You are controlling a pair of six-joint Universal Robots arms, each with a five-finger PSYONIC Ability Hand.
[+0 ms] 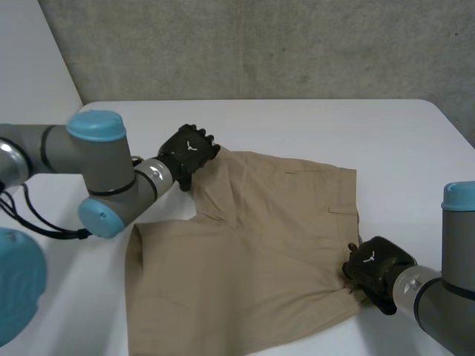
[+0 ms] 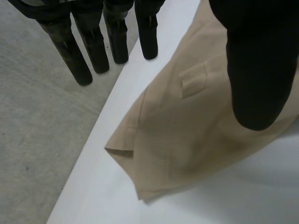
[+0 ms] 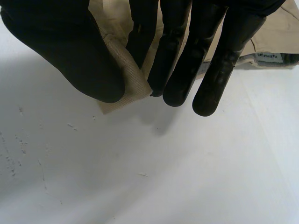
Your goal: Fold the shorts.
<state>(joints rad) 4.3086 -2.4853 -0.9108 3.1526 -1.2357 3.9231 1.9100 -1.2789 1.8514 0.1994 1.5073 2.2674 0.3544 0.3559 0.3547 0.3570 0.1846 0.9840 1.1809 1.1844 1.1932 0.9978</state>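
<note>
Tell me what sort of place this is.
Probably a robotics lab or test cell: a bare concrete wall, a plain white table, and the right robot hand pinching tan shorts.

A white table (image 1: 297,126) with rounded far corners stands against a rough grey concrete wall (image 1: 260,44), which runs along its far edge; a plain white panel (image 1: 30,67) adjoins the wall by the far left corner. Grey concrete floor (image 2: 37,140) lies beyond the table's edge, and faint scuff marks (image 3: 70,126) dot its surface.
</note>
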